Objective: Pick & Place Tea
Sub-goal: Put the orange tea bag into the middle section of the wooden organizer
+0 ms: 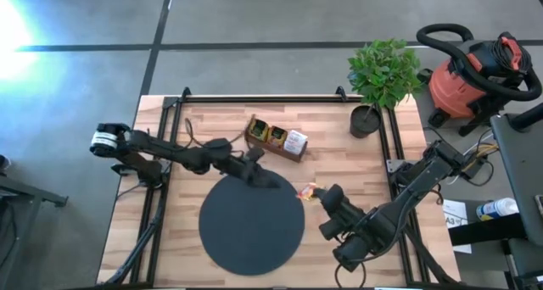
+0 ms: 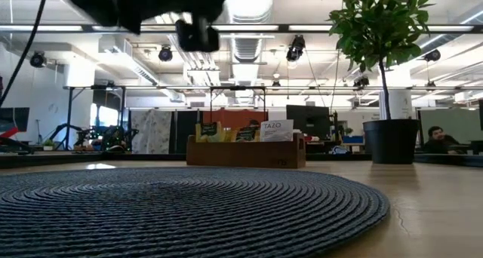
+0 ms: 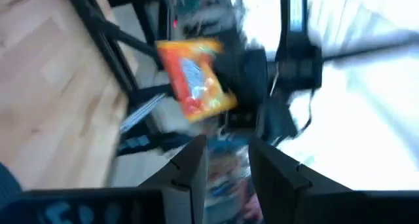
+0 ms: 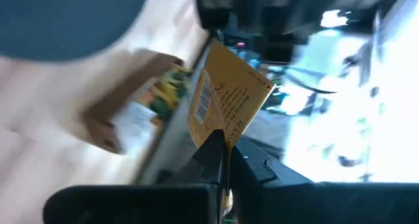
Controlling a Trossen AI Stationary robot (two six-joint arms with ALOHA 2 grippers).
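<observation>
An orange-and-yellow tea sachet [image 1: 306,191] hangs above the table just right of the black round mat [image 1: 251,224], with my right gripper [image 1: 319,194] shut on it. In the right wrist view its yellow printed back [image 4: 226,96] shows; in the left wrist view its orange face [image 3: 194,76] shows. My left gripper [image 1: 271,179] hovers over the mat's far right rim, pointing level at the sachet. It is open [image 3: 227,150] with nothing between its fingers. More tea sachets stand upright in the brown wooden tray [image 1: 276,138] at the far middle of the table. My right gripper pinches the sachet by one edge [image 4: 221,133] between its two fingers, coming from the table's right and pointing slightly downward. Most of the sachet sticks out past the fingertips. It is lifted clear of the table.
A potted plant [image 1: 379,82] stands at the table's far right corner. Black frame rails [image 1: 254,97] run along the far, left and right edges. A red shop vacuum [image 1: 475,74] sits on the floor beyond the right edge. Bare wood lies right of the mat.
</observation>
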